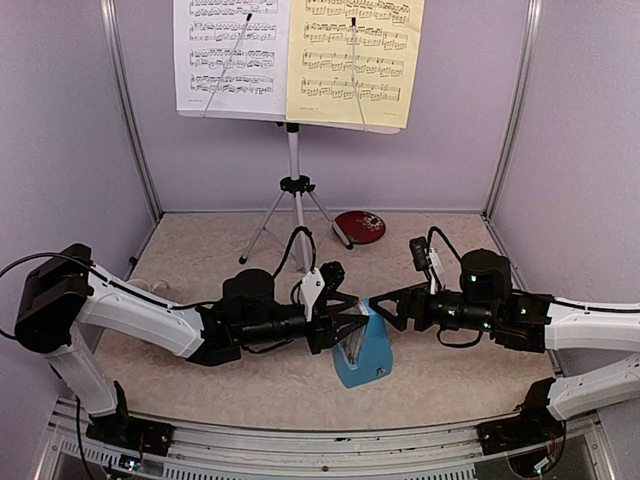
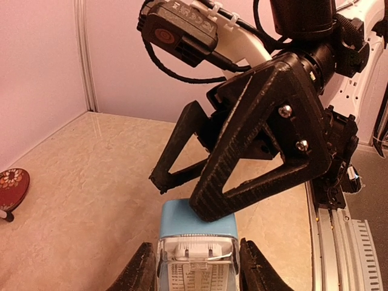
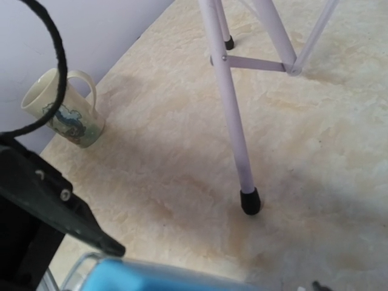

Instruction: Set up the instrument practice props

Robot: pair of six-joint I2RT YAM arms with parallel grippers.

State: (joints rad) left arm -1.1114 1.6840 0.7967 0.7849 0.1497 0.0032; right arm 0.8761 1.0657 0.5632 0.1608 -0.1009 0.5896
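Observation:
The white perforated music stand (image 1: 290,118) stands on its silver tripod (image 1: 294,195) at the back, holding a white sheet (image 1: 232,55) and a yellow sheet (image 1: 355,60). The small blue metronome (image 1: 362,352) with its clear cover (image 2: 197,267) stands at the front centre. My left gripper (image 1: 350,322) is shut on it, one finger against each side of the cover (image 2: 197,273). My right gripper (image 1: 380,305) is open, and its fingertips (image 2: 209,209) hover just over the metronome's blue top. In the right wrist view the blue top (image 3: 182,282) fills the bottom edge.
A red round plate (image 1: 360,227) lies right of the tripod, near the back wall. A white patterned mug (image 3: 60,109) stands by the left wall. A tripod leg (image 3: 236,133) stands close beyond the metronome. Purple walls enclose the beige table (image 1: 200,265).

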